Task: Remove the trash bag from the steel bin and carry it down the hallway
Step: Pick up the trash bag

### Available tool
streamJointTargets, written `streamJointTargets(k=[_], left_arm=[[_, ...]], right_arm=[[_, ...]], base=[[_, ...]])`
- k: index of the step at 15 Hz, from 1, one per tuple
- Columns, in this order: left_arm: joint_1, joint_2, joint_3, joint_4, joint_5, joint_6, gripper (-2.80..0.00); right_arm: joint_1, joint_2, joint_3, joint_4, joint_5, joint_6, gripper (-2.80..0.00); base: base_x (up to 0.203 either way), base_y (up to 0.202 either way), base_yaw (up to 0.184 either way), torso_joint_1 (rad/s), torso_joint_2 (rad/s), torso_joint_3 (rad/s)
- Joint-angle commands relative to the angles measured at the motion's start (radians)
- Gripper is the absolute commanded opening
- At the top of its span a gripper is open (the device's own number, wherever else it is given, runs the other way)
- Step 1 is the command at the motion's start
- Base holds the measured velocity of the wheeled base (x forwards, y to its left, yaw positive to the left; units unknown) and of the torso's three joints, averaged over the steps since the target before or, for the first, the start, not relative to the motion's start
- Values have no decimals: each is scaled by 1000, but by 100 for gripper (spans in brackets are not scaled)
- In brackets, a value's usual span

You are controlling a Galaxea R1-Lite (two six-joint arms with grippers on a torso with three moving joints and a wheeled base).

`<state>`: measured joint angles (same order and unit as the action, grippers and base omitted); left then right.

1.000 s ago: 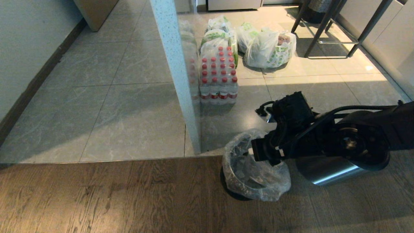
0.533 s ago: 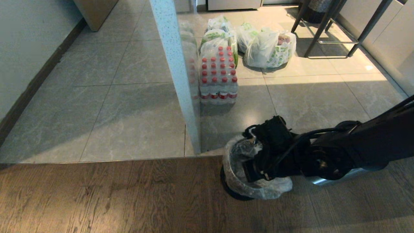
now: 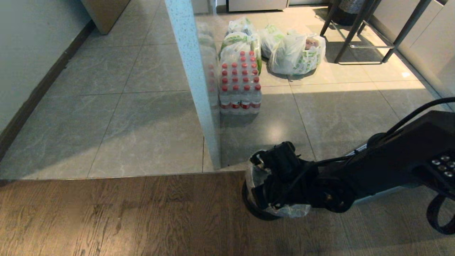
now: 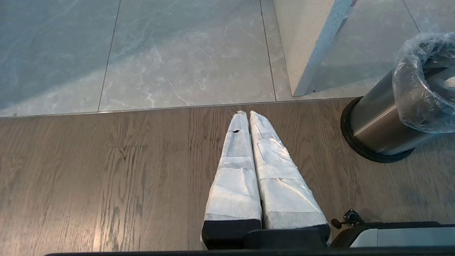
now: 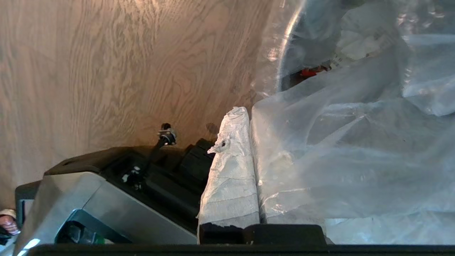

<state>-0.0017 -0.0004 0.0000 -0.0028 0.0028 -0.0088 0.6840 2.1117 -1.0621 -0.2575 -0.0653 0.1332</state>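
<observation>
The bin stands on the wood floor right at the seam where the boards meet the grey tiles, beside the foot of a pale speckled panel. Its black foot ring shows below the steel wall. The bag is still in the bin, its clear crinkly plastic folded out over the rim.

The right arm reaches in from the right edge of the floor and covers most of the bin's mouth. The right hand sits at the rim on the side toward the robot. Its two wrapped fingers are pressed together; one shows plainly, the other lies under the plastic, so bag film appears to be pinched between them, though the contact itself is hidden by the film. Inside the bag there is crumpled pale rubbish with a bit of red.

The left hand hangs over the wood floor, near the seam with the tiles and to the left of the bin, touching nothing. Its fingers are pressed together and empty.

Farther out on the tiles, against the panel, stands a shrink-wrapped pack of bottles with red caps. Behind it lie white grocery bags with green print. Black stool legs stand toward the far right corner of the tiles. A wall with dark baseboard runs along the left edge.
</observation>
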Motion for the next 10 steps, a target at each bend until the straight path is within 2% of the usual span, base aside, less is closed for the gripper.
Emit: streamJointTargets(k=[1, 10], left_arm=[[0, 0, 0, 0, 0, 0, -280], [0, 0, 2, 0, 0, 0, -280]], right_arm=[[2, 22, 5, -4, -1, -3, -280], [-12, -33, 56, -53, -4, -27, -280]], base=[[0, 0, 0, 0, 0, 0], [0, 0, 0, 0, 0, 0]])
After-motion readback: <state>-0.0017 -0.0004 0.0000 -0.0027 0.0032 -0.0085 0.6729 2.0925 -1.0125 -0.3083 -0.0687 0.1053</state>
